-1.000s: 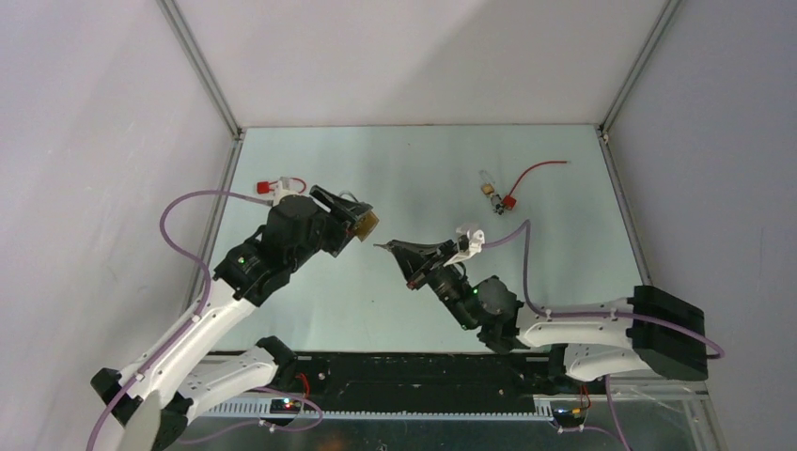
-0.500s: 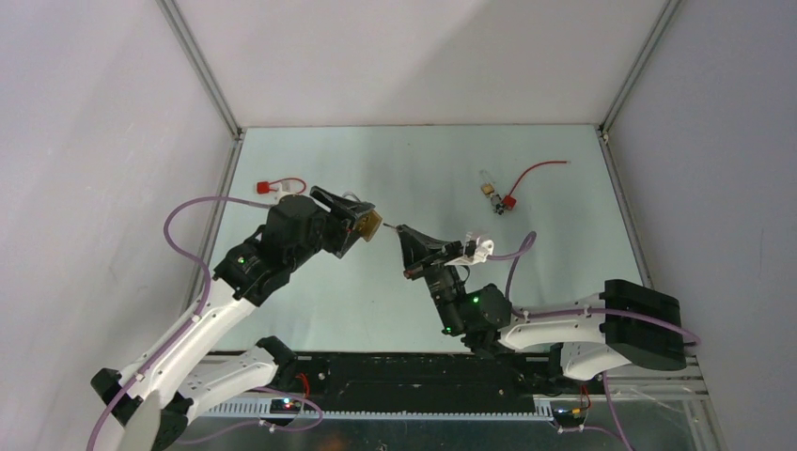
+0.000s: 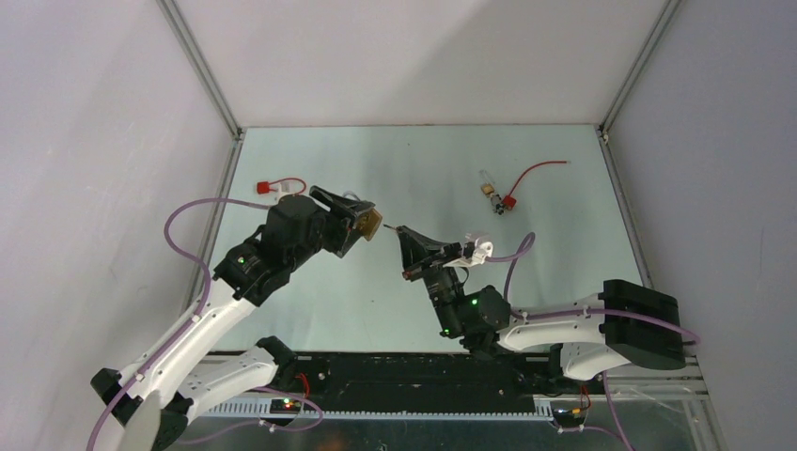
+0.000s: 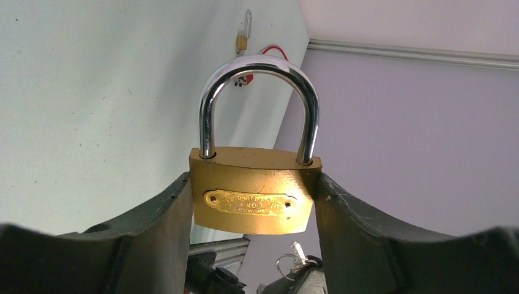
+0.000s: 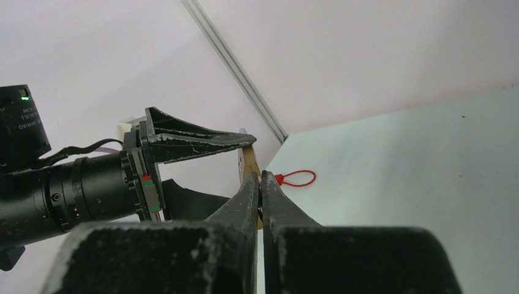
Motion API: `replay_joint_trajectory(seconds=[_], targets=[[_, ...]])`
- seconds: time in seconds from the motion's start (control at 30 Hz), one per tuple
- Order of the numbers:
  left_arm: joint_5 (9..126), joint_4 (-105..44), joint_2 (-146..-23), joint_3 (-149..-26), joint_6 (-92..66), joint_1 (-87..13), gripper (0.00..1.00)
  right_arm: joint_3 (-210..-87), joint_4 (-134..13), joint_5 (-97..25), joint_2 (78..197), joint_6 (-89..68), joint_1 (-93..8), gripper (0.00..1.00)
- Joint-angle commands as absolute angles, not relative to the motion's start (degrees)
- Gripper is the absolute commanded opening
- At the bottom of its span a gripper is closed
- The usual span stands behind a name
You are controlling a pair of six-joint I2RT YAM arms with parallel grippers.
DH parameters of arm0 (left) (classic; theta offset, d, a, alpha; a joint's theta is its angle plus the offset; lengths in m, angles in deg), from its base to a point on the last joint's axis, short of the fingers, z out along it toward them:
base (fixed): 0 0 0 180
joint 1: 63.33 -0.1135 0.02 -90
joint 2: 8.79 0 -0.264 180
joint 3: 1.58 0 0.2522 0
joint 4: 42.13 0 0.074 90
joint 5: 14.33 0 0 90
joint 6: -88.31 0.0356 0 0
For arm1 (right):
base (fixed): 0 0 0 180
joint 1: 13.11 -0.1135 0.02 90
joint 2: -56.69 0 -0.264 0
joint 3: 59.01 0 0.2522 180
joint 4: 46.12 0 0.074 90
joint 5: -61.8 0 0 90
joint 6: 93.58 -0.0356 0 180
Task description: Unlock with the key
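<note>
Padlock (image 4: pixel 252 199) clamped by body in left gripper (image 4: pixel 254 179), jaws wide round it; shackle seated both sides, so not unlocked yet. Right gripper (image 5: pixel 261 184) pinched tight on key (image 4: pixel 297 251), just under lock's base. Whether key's in keyhole: can't tell. Left: insert, turn.

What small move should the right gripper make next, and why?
Probably ease the right gripper forward, pushing the thin silvery metal key into the underside of the brass padlock with the silver shackle. The left gripper clamps that padlock by its sides, its shackle seated in the body, and the key stands just below it; whether its tip is already inside is not visible.
</note>
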State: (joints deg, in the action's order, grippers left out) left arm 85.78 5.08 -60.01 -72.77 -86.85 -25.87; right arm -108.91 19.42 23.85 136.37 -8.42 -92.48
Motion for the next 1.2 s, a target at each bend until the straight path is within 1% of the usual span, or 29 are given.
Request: replay_joint_trajectory(seconds=[0.0, 0.47, 1.17], targets=[[85.84, -3.28, -58.18, -77.05, -89.0, -26.17, 0.0, -111.26, 18.48, 24.87, 136.98, -9.81, -92.6, 0.0], [85.03, -4.18, -58.42, -77.34, -88.81, -26.19, 0.0, -111.99, 16.59, 21.98, 138.08, -13.87, -90.77, 0.0], [84.47, -4.73, -58.66, -77.58, -88.66, -26.19, 0.0, -112.76, 13.96, 21.99, 138.83, -16.57, -89.74, 0.0]])
